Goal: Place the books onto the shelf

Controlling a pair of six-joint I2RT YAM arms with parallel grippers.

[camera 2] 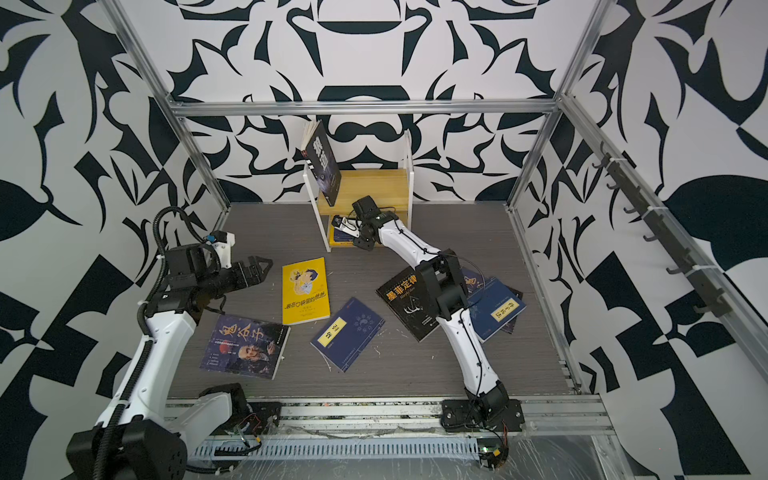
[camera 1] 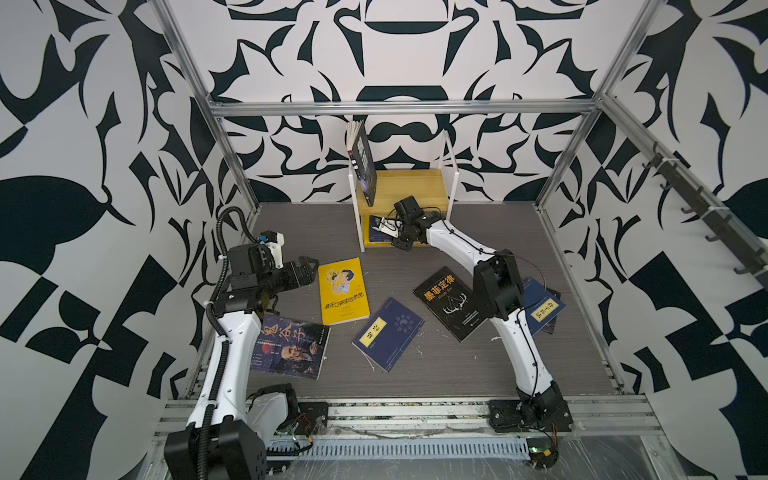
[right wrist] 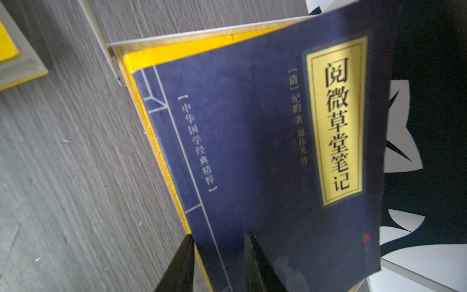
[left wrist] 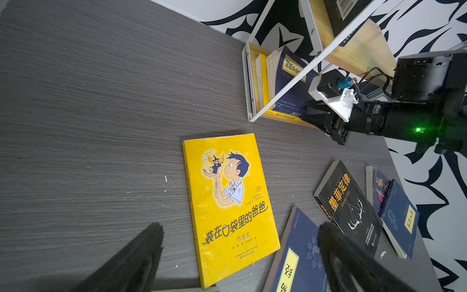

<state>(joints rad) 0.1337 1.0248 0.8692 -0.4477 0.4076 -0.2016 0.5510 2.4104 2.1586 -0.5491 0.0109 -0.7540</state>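
The shelf (camera 1: 415, 187) (camera 2: 374, 187) stands at the back, and a black book (camera 1: 365, 166) leans on its upper board. My right gripper (camera 1: 376, 224) (right wrist: 219, 235) reaches into the lower tier. Its jaws are part open over the spine edge of a navy book (right wrist: 252, 139) (left wrist: 290, 83), with a yellow book behind it. My left gripper (camera 1: 312, 272) (left wrist: 241, 225) hangs open beside the yellow cartoon book (camera 1: 343, 291) (left wrist: 227, 202). Flat on the table lie a navy book (camera 1: 388, 334), a black antler book (camera 1: 451, 303) and a purple-blue book (camera 1: 291, 347).
Another navy book (camera 1: 544, 311) lies on a further one under my right arm's elbow. Aluminium posts (camera 1: 232, 166) frame the table, and a metal rail (camera 1: 395, 415) runs along the front. A strip of hooks (camera 1: 706, 216) juts from the right wall.
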